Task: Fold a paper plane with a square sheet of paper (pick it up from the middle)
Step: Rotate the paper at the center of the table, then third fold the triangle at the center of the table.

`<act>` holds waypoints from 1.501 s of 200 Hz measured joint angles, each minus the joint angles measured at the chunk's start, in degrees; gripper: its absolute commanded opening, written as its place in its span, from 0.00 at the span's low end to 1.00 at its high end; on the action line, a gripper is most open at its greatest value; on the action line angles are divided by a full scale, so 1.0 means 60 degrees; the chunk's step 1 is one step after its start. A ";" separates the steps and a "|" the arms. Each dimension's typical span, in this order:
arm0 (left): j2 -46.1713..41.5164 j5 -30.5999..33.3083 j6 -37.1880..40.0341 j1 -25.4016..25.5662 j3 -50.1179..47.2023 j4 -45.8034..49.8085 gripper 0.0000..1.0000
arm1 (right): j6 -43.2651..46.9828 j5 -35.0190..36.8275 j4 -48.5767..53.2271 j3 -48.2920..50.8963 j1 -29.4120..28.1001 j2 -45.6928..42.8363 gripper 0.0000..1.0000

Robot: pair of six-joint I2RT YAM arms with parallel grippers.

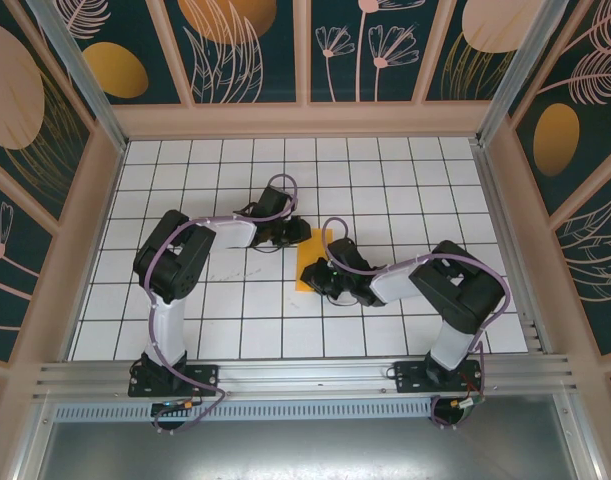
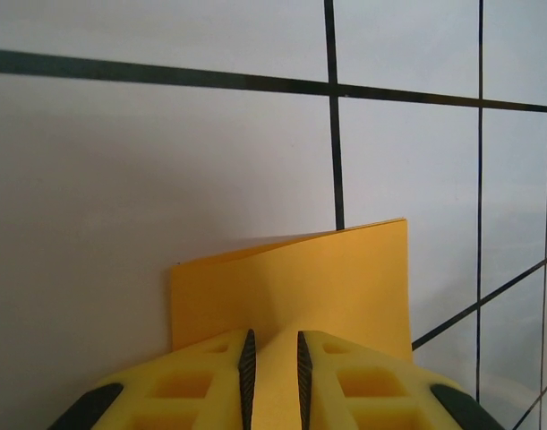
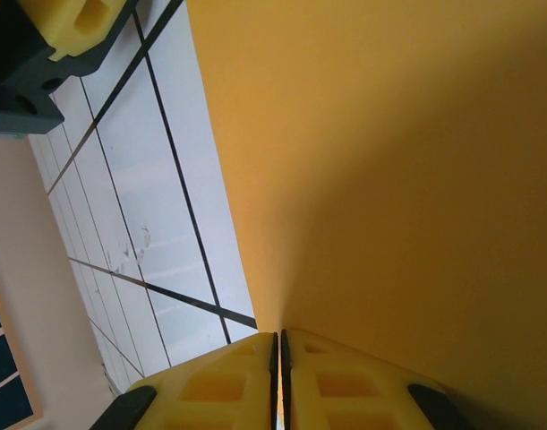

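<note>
With our right claw (image 3: 279, 345) pinched shut on the paper (image 1: 313, 258) and our left claw (image 2: 273, 358) astride it, grip unclear, we should align edges before creasing.

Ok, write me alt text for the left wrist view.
The left gripper is over an orange-yellow sheet of paper, which shows between its slightly parted yellow fingers. Beyond the sheet lies a white table with black grid lines.
</note>
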State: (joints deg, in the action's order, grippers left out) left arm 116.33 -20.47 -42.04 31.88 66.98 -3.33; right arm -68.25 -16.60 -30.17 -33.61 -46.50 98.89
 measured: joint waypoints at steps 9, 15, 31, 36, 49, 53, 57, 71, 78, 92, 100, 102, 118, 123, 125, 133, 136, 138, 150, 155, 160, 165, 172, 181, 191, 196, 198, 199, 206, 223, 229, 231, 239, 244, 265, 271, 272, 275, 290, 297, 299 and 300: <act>0.0000 -0.0004 0.0058 0.0000 0.0011 0.0055 0.25 | 0.0040 0.0029 0.0029 -0.0018 0.0000 -0.0040 0.16; 0.0000 -0.0007 0.0087 0.0000 0.0011 0.0066 0.25 | 0.0073 0.0076 0.0109 -0.0022 0.0000 -0.0113 0.17; -0.0047 -0.0040 0.0189 0.0000 0.0011 0.0098 0.28 | 0.0244 0.0448 0.0729 -0.0018 0.0007 -0.0663 0.21; -0.0098 -0.0058 0.0222 0.0000 0.0007 0.0142 0.29 | 0.0313 0.0597 0.0969 -0.0015 0.0022 -0.0947 0.21; -0.0313 -0.0109 0.0266 0.0000 0.0004 0.0248 0.30 | 0.0437 0.0903 0.1450 0.0000 0.0157 -0.1679 0.22; -0.0412 -0.0124 0.0280 0.0000 0.0000 0.0277 0.29 | 0.0470 0.0965 0.1530 0.0018 0.0233 -0.1858 0.23; -0.0521 -0.0175 0.0306 0.0000 -0.0004 0.0302 0.29 | 0.0510 0.1035 0.1614 0.0055 0.0339 -0.2076 0.24; -0.1009 -0.0328 0.0386 0.0000 -0.0018 0.0317 0.30 | 0.0612 0.1140 0.1763 0.0255 0.0729 -0.2601 0.26; -0.1264 -0.0382 0.0452 0.0000 -0.0025 0.0313 0.30 | 0.0652 0.1162 0.1803 0.0386 0.0929 -0.2747 0.27; -0.1708 -0.0466 0.0543 0.0000 -0.0062 0.0306 0.30 | 0.0696 0.1133 0.1865 0.0586 0.1184 -0.2787 0.27; -0.1869 -0.0503 0.0586 0.0000 -0.0095 0.0291 0.30 | 0.0732 0.1078 0.1945 0.0656 0.1246 -0.2747 0.28; -0.1891 -0.0503 0.0586 0.0000 -0.0106 0.0277 0.30 | 0.0747 0.1071 0.1956 0.0670 0.1253 -0.2736 0.28; -0.1923 -0.0514 0.0637 0.0000 -0.0233 0.0233 0.29 | 0.0765 0.0987 0.2080 0.0692 0.1257 -0.2685 0.29; -0.1905 -0.0514 0.0648 0.0000 -0.0302 0.0233 0.30 | 0.0765 0.0958 0.2080 0.0692 0.1257 -0.2674 0.29; -0.1891 -0.0514 0.0652 0.0000 -0.0335 0.0237 0.29 | 0.0765 0.0933 0.2080 0.0696 0.1257 -0.2670 0.29; -0.1836 -0.0514 0.0652 0.0000 -0.0444 0.0240 0.29 | 0.0765 0.0885 0.2076 0.0696 0.1257 -0.2659 0.29; -0.1810 -0.0514 0.0652 0.0000 -0.0474 0.0244 0.29 | 0.0761 0.0860 0.2080 0.0696 0.1264 -0.2652 0.29; -0.1789 -0.0514 0.0652 0.0000 -0.0492 0.0244 0.30 | 0.0761 0.0841 0.2076 0.0692 0.1264 -0.2645 0.30; -0.1647 -0.0514 0.0652 0.0000 -0.0561 0.0244 0.29 | 0.0758 0.0794 0.2080 0.0696 0.1279 -0.2601 0.31; -0.1599 -0.0514 0.0652 0.0000 -0.0579 0.0244 0.29 | 0.0765 0.0776 0.2084 0.0692 0.1290 -0.2579 0.31; -0.1552 -0.0517 0.0652 0.0000 -0.0594 0.0244 0.29 | 0.0761 0.0783 0.2113 0.0692 0.1304 -0.2557 0.31; -0.1515 -0.0521 0.0648 0.0000 -0.0605 0.0240 0.30 | 0.0765 0.0801 0.2164 0.0692 0.1311 -0.2554 0.32; -0.1475 -0.0521 0.0648 0.0000 -0.0612 0.0240 0.30 | 0.0769 0.0831 0.2277 0.0692 0.1330 -0.2554 0.33; -0.1435 -0.0539 0.0648 0.0000 -0.0612 0.0237 0.30 | 0.0798 0.0860 0.2386 0.0692 0.1362 -0.2554 0.35; -0.1413 -0.0557 0.0648 0.0000 -0.0612 0.0237 0.29 | 0.0820 0.0863 0.2448 0.0696 0.1435 -0.2554 0.35; -0.1399 -0.0579 0.0652 0.0000 -0.0612 0.0233 0.29 | 0.0827 0.0852 0.2444 0.0703 0.1479 -0.2557 0.35; -0.1388 -0.0586 0.0652 0.0000 -0.0612 0.0229 0.29 | 0.0831 0.0831 0.2441 0.0707 0.1504 -0.2554 0.35; -0.1388 -0.0586 0.0648 0.0000 -0.0612 0.0226 0.29 | 0.0831 0.0823 0.2437 0.0707 0.1512 -0.2554 0.35; -0.1348 -0.0594 0.0648 0.0000 -0.0612 0.0197 0.30 | 0.0838 0.0780 0.2422 0.0725 0.1585 -0.2554 0.35; -0.1180 -0.0630 0.0648 0.0000 -0.0612 0.0091 0.30 | 0.0838 0.0721 0.2408 0.0739 0.1676 -0.2510 0.35; -0.1107 -0.0663 0.0648 0.0000 -0.0608 0.0062 0.30 | 0.0838 0.0696 0.2375 0.0739 0.1683 -0.2466 0.35; -0.1071 -0.0674 0.0648 0.0000 -0.0608 0.0051 0.30 | 0.0838 0.0688 0.2361 0.0739 0.1683 -0.2444 0.35; -0.0958 -0.0721 0.0648 0.0000 -0.0608 0.0029 0.29 | 0.0838 0.0667 0.2331 0.0739 0.1683 -0.2368 0.35; -0.0882 -0.0750 0.0648 0.0000 -0.0608 0.0022 0.29 | 0.0838 0.0637 0.2324 0.0739 0.1683 -0.2320 0.35; -0.0659 -0.0761 0.0645 0.0000 -0.0608 0.0025 0.29 | 0.0838 0.0532 0.2269 0.0739 0.1683 -0.2120 0.36; -0.0619 -0.0754 0.0645 0.0000 -0.0608 0.0025 0.29 | 0.0838 0.0506 0.2248 0.0739 0.1683 -0.2073 0.36; -0.0616 -0.0750 0.0645 0.0000 -0.0608 0.0025 0.29 | 0.0838 0.0503 0.2244 0.0739 0.1683 -0.2062 0.36; -0.0597 -0.0747 0.0645 0.0000 -0.0608 0.0025 0.29 | 0.0838 0.0499 0.2240 0.0739 0.1683 -0.2040 0.36; -0.0554 -0.0725 0.0645 0.0000 -0.0608 0.0025 0.29 | 0.0863 0.0466 0.2167 0.0739 0.1683 -0.1927 0.36; -0.0546 -0.0696 0.0648 0.0000 -0.0608 0.0025 0.29 | 0.0867 0.0430 0.2135 0.0739 0.1683 -0.1891 0.37; -0.0546 -0.0692 0.0648 0.0000 -0.0612 0.0022 0.29 | 0.0867 0.0423 0.2120 0.0739 0.1683 -0.1883 0.37; -0.0546 -0.0688 0.0648 0.0000 -0.0612 0.0022 0.29 | 0.0867 0.0419 0.2116 0.0739 0.1683 -0.1883 0.37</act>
State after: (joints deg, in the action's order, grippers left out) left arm 113.06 -24.60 -38.15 31.88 63.31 -3.20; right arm -63.05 -14.09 -17.47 -29.17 -36.40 87.59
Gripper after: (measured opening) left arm 0.290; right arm 0.365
